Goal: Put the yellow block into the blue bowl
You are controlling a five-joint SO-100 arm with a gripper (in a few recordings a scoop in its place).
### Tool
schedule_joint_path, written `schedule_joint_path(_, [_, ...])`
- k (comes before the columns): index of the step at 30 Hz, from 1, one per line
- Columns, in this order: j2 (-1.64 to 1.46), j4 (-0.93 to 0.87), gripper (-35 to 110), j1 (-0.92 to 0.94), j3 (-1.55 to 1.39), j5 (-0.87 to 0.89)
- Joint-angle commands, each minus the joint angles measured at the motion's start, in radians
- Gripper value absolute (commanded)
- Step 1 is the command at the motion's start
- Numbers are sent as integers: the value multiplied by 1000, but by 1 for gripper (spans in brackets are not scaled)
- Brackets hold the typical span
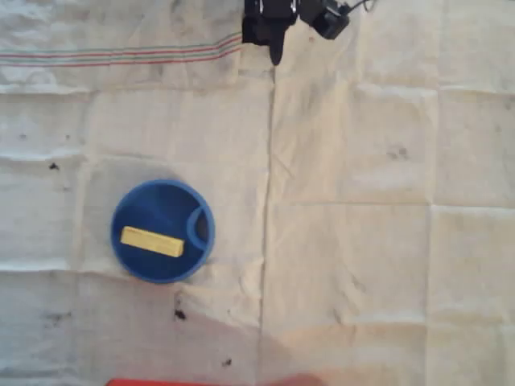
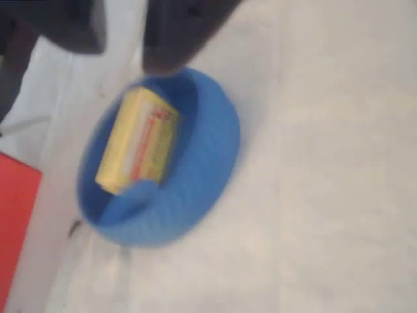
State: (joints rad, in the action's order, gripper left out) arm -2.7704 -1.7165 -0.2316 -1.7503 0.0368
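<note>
The blue bowl (image 1: 129, 211) sits on the cloth at the left of the overhead view. The yellow block (image 1: 151, 241) lies flat inside it, next to the curved divider. My gripper (image 1: 275, 50) is far from the bowl, at the top edge of that view. In the wrist view the bowl (image 2: 208, 169) is blurred and below the fingers, with the yellow block (image 2: 138, 142) resting in it. My gripper (image 2: 124, 57) stands open there, with bare cloth showing between the two dark fingers and nothing held.
A creased white cloth (image 1: 362, 241) covers the whole table, with coloured stripes at the upper left. A red object (image 1: 161, 383) pokes in at the bottom edge and shows as a red slab (image 2: 16, 215) left of the bowl.
</note>
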Motion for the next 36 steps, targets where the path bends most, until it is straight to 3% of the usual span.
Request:
schedule_joint_path(1, [-97, 160, 0, -21, -144, 14])
schedule_joint_path(13, [-324, 436, 0, -23, -583, 15])
schedule_joint_path(36, [-541, 445, 0, -25, -1115, 3])
